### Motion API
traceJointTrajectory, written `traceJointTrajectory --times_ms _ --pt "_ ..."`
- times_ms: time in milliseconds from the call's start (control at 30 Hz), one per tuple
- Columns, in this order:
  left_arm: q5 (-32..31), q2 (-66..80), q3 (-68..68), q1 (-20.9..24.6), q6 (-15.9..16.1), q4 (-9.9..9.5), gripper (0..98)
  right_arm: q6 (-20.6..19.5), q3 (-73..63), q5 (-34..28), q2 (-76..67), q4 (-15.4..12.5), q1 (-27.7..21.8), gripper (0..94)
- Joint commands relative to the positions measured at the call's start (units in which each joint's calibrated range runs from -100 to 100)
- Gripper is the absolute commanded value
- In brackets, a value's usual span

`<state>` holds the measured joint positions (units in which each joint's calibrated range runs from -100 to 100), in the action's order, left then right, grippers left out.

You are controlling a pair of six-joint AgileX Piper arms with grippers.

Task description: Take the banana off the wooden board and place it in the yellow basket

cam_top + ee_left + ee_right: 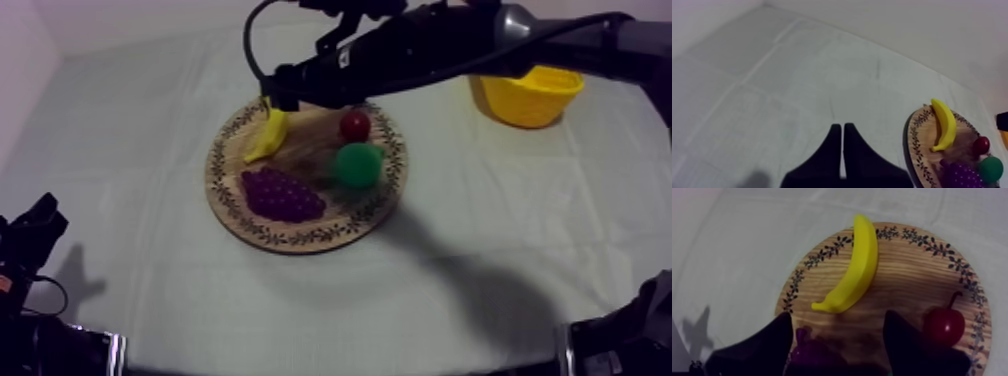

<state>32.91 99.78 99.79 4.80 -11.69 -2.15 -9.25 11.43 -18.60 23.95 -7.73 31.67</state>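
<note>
The yellow banana (268,135) (854,273) lies on the left part of the round wooden board (300,235) (907,273), curved along the patterned rim. My right arm reaches in from the upper right, and its gripper (274,102) (839,338) hovers over the board just short of the banana. It is open, with nothing between its black fingers (777,340). The yellow basket (527,95) stands at the far right. My left gripper (35,225) (843,150) rests low at the left, shut as a narrow wedge over the cloth.
On the board with the banana are purple grapes (283,195) (809,350), a round green fruit (358,163) and a small red fruit (354,124) (944,325). The left wrist view shows the board (917,140) and banana (944,124) off to one side.
</note>
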Motion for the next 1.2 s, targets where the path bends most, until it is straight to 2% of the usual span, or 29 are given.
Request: traceJointTrajectory --times_ms 0,600,833,1167 --pt "0.0 0.0 0.0 0.0 0.0 -0.03 0.1 -0.3 -1.5 -0.4 2.0 0.6 -0.1 51.0" --pt "0.0 0.0 0.0 0.0 0.0 -0.03 0.1 -8.8 -20.9 -5.3 18.9 11.4 0.4 47.6" --pt "0.0 0.0 0.0 0.0 0.0 -0.03 0.1 -11.0 -26.3 -7.8 23.5 14.1 0.7 46.6" --pt "0.0 0.0 0.0 0.0 0.0 -0.03 0.1 -14.2 -31.6 -10.5 27.4 19.8 0.6 38.4"
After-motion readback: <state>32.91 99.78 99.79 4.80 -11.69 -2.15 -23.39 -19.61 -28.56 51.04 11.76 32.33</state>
